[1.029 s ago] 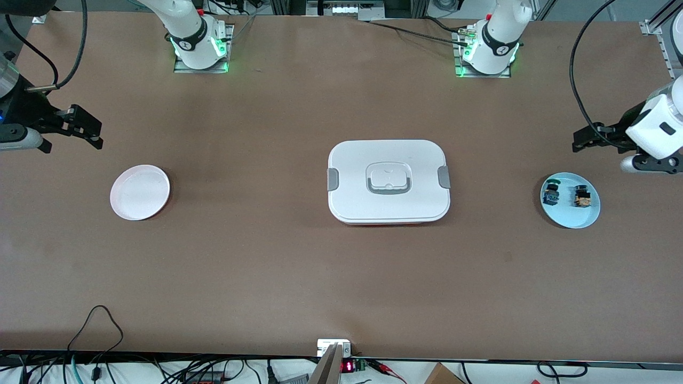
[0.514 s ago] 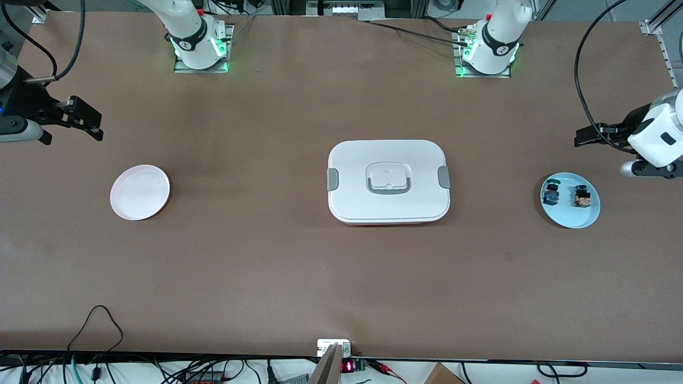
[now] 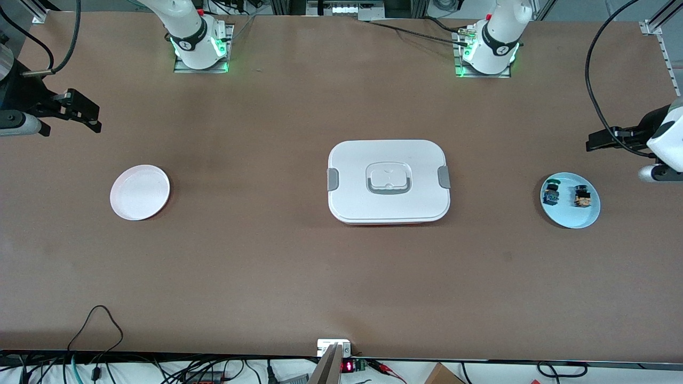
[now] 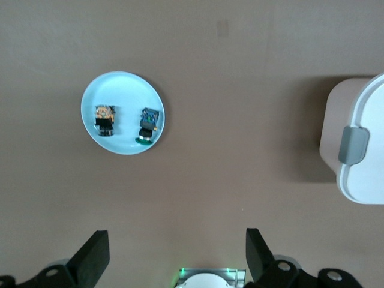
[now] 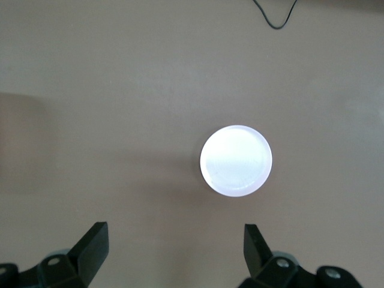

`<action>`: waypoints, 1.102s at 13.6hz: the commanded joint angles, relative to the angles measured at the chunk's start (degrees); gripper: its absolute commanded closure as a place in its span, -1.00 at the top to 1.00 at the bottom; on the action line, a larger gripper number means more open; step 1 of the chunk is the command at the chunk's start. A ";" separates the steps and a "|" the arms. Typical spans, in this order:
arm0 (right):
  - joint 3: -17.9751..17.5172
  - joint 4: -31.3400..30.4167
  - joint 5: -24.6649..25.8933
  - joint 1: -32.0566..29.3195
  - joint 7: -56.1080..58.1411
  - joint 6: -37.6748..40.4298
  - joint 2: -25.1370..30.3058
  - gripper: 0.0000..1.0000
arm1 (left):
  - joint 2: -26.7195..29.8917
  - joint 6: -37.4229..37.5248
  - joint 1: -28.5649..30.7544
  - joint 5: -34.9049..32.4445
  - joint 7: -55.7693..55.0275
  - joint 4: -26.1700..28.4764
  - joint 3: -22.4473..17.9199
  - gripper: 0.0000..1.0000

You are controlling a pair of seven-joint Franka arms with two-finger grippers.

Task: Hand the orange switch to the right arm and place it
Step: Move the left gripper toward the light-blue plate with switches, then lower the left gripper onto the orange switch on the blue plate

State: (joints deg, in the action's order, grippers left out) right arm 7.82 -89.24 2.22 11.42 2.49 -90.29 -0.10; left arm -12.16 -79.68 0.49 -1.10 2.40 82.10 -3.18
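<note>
The orange switch (image 3: 582, 197) stands on a light blue plate (image 3: 571, 217) at the left arm's end of the table, beside a similar switch with a blue block and green top (image 3: 550, 194). The left wrist view shows the orange switch (image 4: 106, 119), the blue switch (image 4: 147, 126) and the plate (image 4: 123, 90) well below. My left gripper (image 3: 600, 142) (image 4: 177, 252) is open and empty, up over bare table apart from the plate. My right gripper (image 3: 85, 114) (image 5: 174, 249) is open and empty, high over the right arm's end.
A white lidded box (image 3: 388, 181) with grey clips sits mid-table; its end shows in the left wrist view (image 4: 357, 141). An empty white plate (image 3: 140, 192) (image 5: 236, 160) lies toward the right arm's end. Cables run along the table's front edge.
Only the left arm has drawn outward toward its table end: the left gripper has slid away from the blue plate toward the edge, the right gripper has shifted slightly. Switches and plates have not moved.
</note>
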 commanded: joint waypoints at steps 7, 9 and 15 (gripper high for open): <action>-0.35 -0.58 0.33 0.18 -1.25 4.49 3.18 1.00 | -15.50 0.03 2.50 -1.54 -0.29 -3.70 0.46 1.00; -0.27 -1.19 0.41 0.18 -2.22 4.24 2.83 1.00 | -15.53 0.66 3.02 -1.71 1.28 -3.52 0.54 1.00; -0.27 -2.86 0.41 0.09 -2.14 4.95 3.27 1.00 | -14.21 -4.42 5.31 -6.28 34.38 2.44 0.54 1.00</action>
State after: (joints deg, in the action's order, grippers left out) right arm 7.74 -91.38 2.23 11.47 1.43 -85.77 2.16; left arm -28.33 -81.55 4.26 -5.94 26.82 80.89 -3.04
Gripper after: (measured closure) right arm 0.000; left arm 0.000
